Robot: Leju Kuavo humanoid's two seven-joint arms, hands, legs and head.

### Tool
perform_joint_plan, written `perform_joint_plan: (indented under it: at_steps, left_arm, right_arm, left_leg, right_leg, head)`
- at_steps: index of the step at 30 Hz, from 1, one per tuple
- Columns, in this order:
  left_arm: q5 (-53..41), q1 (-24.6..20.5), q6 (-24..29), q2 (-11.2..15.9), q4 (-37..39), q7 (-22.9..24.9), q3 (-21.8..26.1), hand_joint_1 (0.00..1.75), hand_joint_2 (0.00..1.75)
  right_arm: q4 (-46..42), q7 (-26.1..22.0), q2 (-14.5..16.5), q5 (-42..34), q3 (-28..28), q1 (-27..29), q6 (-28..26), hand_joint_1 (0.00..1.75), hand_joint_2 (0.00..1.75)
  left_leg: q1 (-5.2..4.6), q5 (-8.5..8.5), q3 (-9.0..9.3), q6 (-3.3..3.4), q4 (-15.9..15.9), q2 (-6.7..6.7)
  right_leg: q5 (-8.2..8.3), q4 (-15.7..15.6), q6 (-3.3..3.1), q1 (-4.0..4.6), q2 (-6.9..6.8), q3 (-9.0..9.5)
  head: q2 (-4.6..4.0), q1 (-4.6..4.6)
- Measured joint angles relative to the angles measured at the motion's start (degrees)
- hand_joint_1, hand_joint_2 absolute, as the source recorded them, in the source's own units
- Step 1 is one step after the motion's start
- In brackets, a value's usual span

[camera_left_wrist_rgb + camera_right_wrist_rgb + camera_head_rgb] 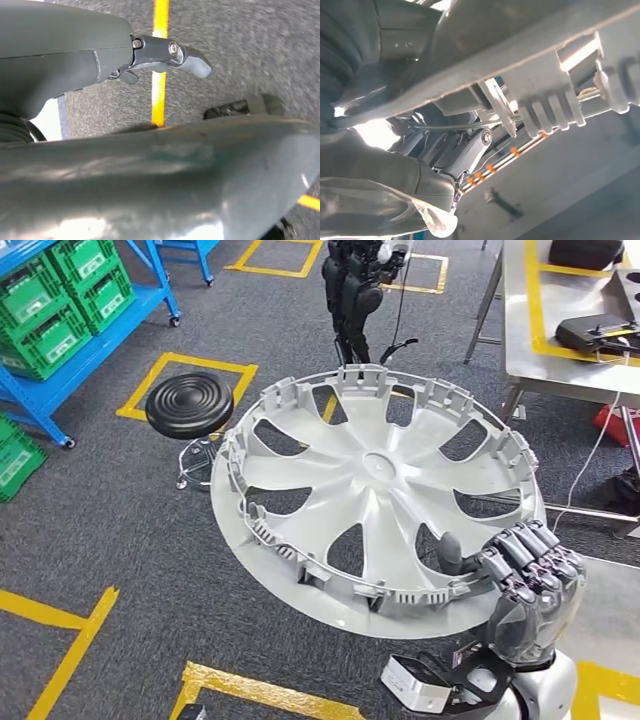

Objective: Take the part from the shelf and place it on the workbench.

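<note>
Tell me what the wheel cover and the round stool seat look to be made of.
Wheel cover: looks like moulded plastic, pale grey and matt, judging by the thin ribs and clip tabs round its rim; the right hand grips its edge. Stool seat: black, faintly glossy, with concentric ridges, probably moulded plastic or rubber; I cannot tell which.

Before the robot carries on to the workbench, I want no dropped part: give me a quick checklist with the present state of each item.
1. Part held: the right hand grips the wheel cover at its near rim. Ok.
2. Second support: the left hand hangs over the carpet with nothing between its fingers, so the cover hangs from one edge. Not ok.
3. Cover level: it tilts, far rim higher. Cannot tell if it is slipping.
4. Path: a black stool stands on the floor beyond the cover's left. Not ok if heading that way.
5. Workbench landing spot: black items lie on it; free room cannot tell.
</note>
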Motion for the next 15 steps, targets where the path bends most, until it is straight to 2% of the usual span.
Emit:
perform_joint_plan:
  at_steps: [2, 3, 4, 5, 6, 7, 9, 10, 11, 13, 14, 15]
  left_arm:
    - [-0.09, 0.01, -0.03, -0.02, 0.0, -0.12, -0.01, 0.0, 0.0]
    - [-0.14, 0.09, -0.03, -0.02, 0.01, -0.15, -0.01, 0.0, 0.0]
    - [-0.2, 0.19, -0.04, -0.02, 0.02, -0.16, -0.01, 0.0, 0.0]
    - [-0.32, 0.25, -0.07, -0.02, 0.02, -0.19, -0.02, 0.0, 0.0]
    - [-0.46, 0.26, -0.1, -0.02, 0.02, -0.23, -0.05, 0.0, 0.0]
    - [-0.59, 0.21, -0.15, -0.01, 0.02, -0.27, -0.08, 0.0, 0.0]
    - [-0.79, 0.06, -0.27, 0.04, 0.03, -0.33, -0.13, 0.0, 0.0]
    - [-0.89, -0.03, -0.35, 0.07, 0.04, -0.33, -0.13, 0.0, 0.0]
    - [-0.99, -0.12, -0.43, 0.08, 0.05, -0.33, -0.14, 0.0, 0.0]
    - [-1.19, -0.36, -0.55, 0.01, 0.04, -0.33, -0.16, 0.0, 0.0]
    - [-1.33, -0.48, -0.62, -0.04, 0.03, -0.33, -0.19, 0.0, 0.0]
    - [-1.47, -0.58, -0.74, -0.09, 0.03, -0.34, -0.24, 0.0, 0.0]
  right_arm:
    - [-0.05, 0.01, 0.07, -0.05, -0.02, -0.06, 0.01, 1.75, 1.75]
    - [-0.04, 0.01, 0.1, -0.06, -0.02, -0.06, 0.01, 1.75, 1.75]
    - [-0.03, 0.01, 0.11, -0.06, -0.04, -0.05, 0.01, 1.75, 1.75]
    - [-0.03, 0.0, 0.11, -0.04, -0.08, -0.04, 0.01, 1.75, 1.75]
    - [-0.03, 0.0, 0.11, -0.01, -0.13, -0.03, 0.01, 1.75, 1.75]
    - [-0.03, 0.0, 0.11, 0.04, -0.17, -0.03, 0.01, 1.75, 1.75]
    - [-0.03, 0.0, 0.11, 0.18, -0.22, -0.12, 0.01, 1.75, 1.75]
    - [-0.04, 0.0, 0.12, 0.22, -0.23, -0.17, 0.01, 1.75, 1.75]
    - [-0.04, 0.0, 0.13, 0.25, -0.24, -0.18, 0.01, 1.75, 1.75]
    - [-0.06, 0.0, 0.13, 0.27, -0.28, -0.09, 0.01, 1.75, 1.75]
    - [-0.07, 0.0, 0.13, 0.27, -0.31, -0.02, 0.01, 1.75, 1.75]
    - [-0.07, -0.02, 0.13, 0.28, -0.34, -0.05, 0.01, 1.75, 1.75]
  left_leg:
    - [0.14, -3.88, -3.05, -0.22, 7.15, -2.85]
    - [0.15, -5.55, -4.94, -0.25, 11.24, -3.43]
    - [0.14, -6.24, -6.33, -0.22, 14.05, -3.63]
    - [0.13, -5.76, -6.89, -0.12, 14.87, -3.72]
    - [0.14, -4.08, -6.35, 0.05, 13.23, -3.93]
    - [0.14, -1.67, -4.95, 0.28, 9.73, -4.53]
    - [0.27, 1.91, -1.77, 0.79, 2.07, -7.16]
    - [0.3, 2.54, -0.83, 0.95, -0.26, -8.17]
    - [0.29, 2.5, -0.45, 1.04, -1.31, -8.67]
    - [0.26, 2.55, -0.35, 1.29, -1.95, -7.67]
    - [0.32, 2.74, -0.28, 1.55, -2.25, -7.03]
    - [0.38, 2.93, -0.2, 1.84, -2.56, -6.32]
  right_leg:
    - [0.13, -0.05, -0.4, -0.07, 1.25, 0.05]
    - [0.14, -0.04, -0.49, 0.0, 1.99, 0.05]
    - [0.15, -0.03, -0.54, 0.08, 2.83, 0.07]
    - [0.15, 0.0, -0.55, 0.16, 3.7, 0.1]
    - [0.15, 0.06, -0.54, 0.2, 4.58, 0.17]
    - [0.14, 0.13, -0.52, 0.21, 5.42, 0.25]
    - [0.11, 0.36, -0.34, 0.2, 6.88, 0.14]
    - [0.16, 0.47, -0.1, 0.14, 7.52, -0.12]
    - [0.27, 0.53, 0.22, 0.04, 8.14, -0.45]
    - [0.47, 0.52, 0.95, -0.18, 9.1, -1.13]
    - [0.17, 0.9, 1.2, -0.14, 8.46, -1.57]
    - [-0.71, 2.25, 1.43, -0.04, 7.03, -2.41]
  head:
    - [0.0, -0.37]
    - [0.0, -0.48]
    - [0.0, -0.5]
    - [0.0, -0.5]
    - [0.0, -0.49]
    - [0.0, -0.49]
    - [0.0, -0.44]
    - [0.0, -0.46]
    - [0.0, -0.46]
    - [0.0, -0.49]
    - [0.0, -0.41]
    - [0.0, -0.23]
